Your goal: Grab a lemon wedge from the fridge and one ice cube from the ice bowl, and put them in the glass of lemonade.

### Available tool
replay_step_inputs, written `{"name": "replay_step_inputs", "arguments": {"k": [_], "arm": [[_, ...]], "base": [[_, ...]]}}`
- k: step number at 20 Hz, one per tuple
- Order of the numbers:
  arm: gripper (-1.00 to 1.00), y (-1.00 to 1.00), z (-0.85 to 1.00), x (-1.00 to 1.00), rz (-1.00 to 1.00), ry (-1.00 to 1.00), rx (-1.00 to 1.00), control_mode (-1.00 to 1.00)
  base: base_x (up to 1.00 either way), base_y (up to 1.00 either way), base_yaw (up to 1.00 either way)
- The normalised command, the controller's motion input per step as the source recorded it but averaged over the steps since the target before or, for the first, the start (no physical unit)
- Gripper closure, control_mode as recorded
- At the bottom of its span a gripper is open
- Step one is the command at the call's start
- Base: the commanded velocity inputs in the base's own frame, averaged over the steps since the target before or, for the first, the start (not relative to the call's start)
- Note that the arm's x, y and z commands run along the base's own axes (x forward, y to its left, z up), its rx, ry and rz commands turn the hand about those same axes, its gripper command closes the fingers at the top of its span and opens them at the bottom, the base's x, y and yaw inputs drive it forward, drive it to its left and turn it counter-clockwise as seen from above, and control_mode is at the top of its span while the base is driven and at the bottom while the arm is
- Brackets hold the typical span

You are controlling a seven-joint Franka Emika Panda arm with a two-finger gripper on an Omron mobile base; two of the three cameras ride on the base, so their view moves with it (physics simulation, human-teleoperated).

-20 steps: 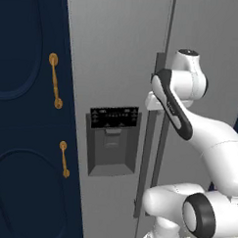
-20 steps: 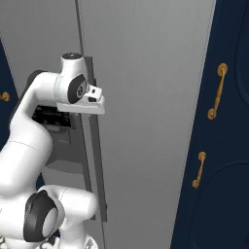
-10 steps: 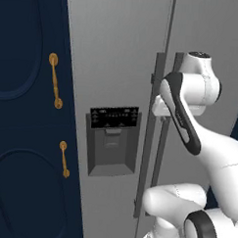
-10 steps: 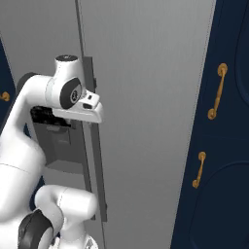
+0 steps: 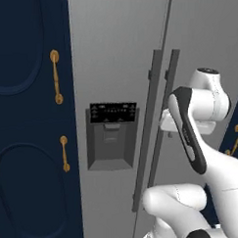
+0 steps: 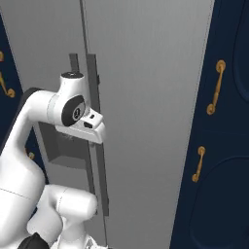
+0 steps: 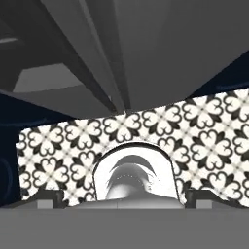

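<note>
Barely begun, judging by the scene: fridge (image 5: 118, 67) standing shut, both grey doors flush, the two long dark handles (image 5: 160, 123) side by side at the seam and the black-panelled dispenser recess (image 5: 112, 135) in the door on the left of the left base view. Gripper (image 6: 99, 132) held up at handle height, just beside the handles, the hand seen from the right base view close against the handle nearest it, though contact cannot be told. Jaws spread wide and empty, the two dark fingertips (image 7: 44, 196) sitting far apart at the bottom corners of the hand view with nothing between them. Looking down along the hand: grey fridge front and handle above, patterned floor tile (image 7: 194, 131) below. Navy cabinets (image 5: 22, 136) with brass handles flanking on both sides. Lemon wedge presumably behind the closed doors, so not locatable. Nothing done yet as far as can be judged; left to do: clamp a handle, swing the door open, fetch the wedge, fetch a cube, drop both in the drink
</note>
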Motion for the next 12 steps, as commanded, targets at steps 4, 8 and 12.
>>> {"name": "replay_step_inputs", "arguments": {"k": [4,8,12], "arm": [[-1.0,0.0,0.0,0.0,0.0,0.0,0.0,1.0],[-1.0,0.0,0.0,0.0,0.0,0.0,0.0,1.0],[-1.0,0.0,0.0,0.0,0.0,0.0,0.0,1.0]], "base": [[-0.61,0.83,0.54],[0.35,0.38,0.84],[0.84,0.03,0.83]]}}
